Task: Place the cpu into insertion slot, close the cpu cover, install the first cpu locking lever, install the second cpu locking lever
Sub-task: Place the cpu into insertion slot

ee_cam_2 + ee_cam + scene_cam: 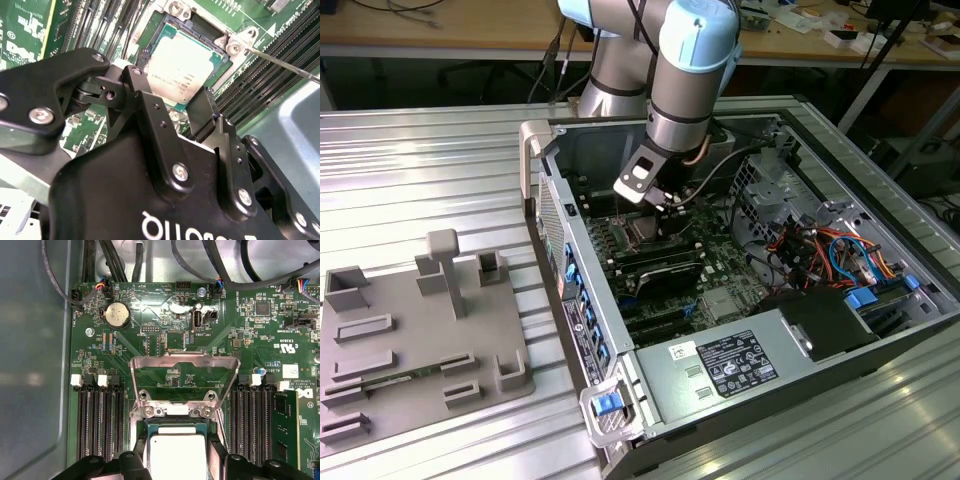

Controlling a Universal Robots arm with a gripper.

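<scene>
I cannot tell grip: gripper (177, 463) straddles cpu (177, 450) lying in insertion slot (197, 22). At slot's hinge edge, cpu cover (185, 358) stands open. My worry: any sideways tug skews chip, bending pins.

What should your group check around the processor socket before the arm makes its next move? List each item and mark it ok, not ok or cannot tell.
1. cpu lying inside the insertion slot: ok.
2. cpu cover closed: not ok, it is hinged open, away from the slot.
3. end effector released from the cpu: cannot tell; it hangs right over the chip.
4. locking lever off the cover: ok, the thin rod reaches out over the memory slots.
5. cables clear of the socket: ok, they run along the board's edge.
</scene>
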